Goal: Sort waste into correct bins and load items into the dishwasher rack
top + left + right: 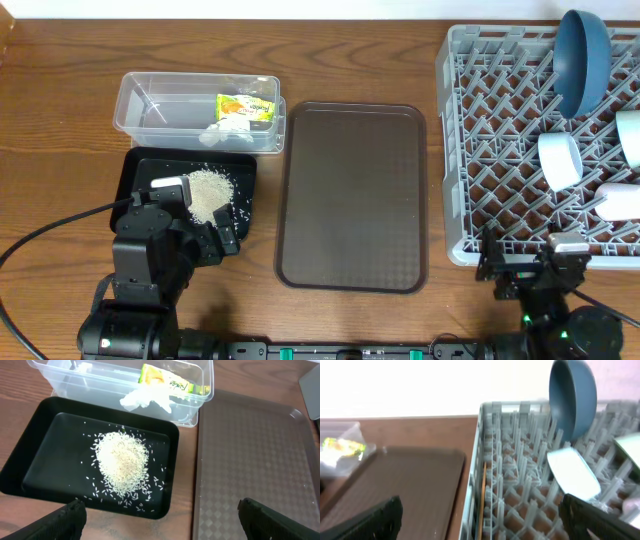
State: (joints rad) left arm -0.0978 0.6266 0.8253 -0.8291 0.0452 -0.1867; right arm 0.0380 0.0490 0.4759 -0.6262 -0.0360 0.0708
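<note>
- Left gripper (161, 506) is hanging with its jaws spread wide and nothing in them, just over the near rim of the black tray (30, 450).
- Right gripper (480, 507) is gaping wide too and carrying nothing, hovering at the near left corner of the dishwasher rack (460, 150), which is filling the desk's right edge.
- Rice heap (122, 462) is sitting mid-tray toward the desk's front left. It's loose grains, so no pinching it. I'd be lifting the tray by its rim.
- Wrapper (246, 107) and tissue (147, 397) are lying in the clear tub (135, 100) at the desk's back left. Both are looking light and floppy, and the wrapper's probably slippery, so I'd be pinching a crumpled fold.
- Blue bowl (582, 50) is standing on edge at the rack's back, with a pale bowl (560, 160) leaning mid-rack. They're looking stiff, smooth and maybe breakable, so I'd be gripping across the rim.
- Yellow stick (483, 495) is lying along the rack's left wall. It's thin and easy to fumble.
</note>
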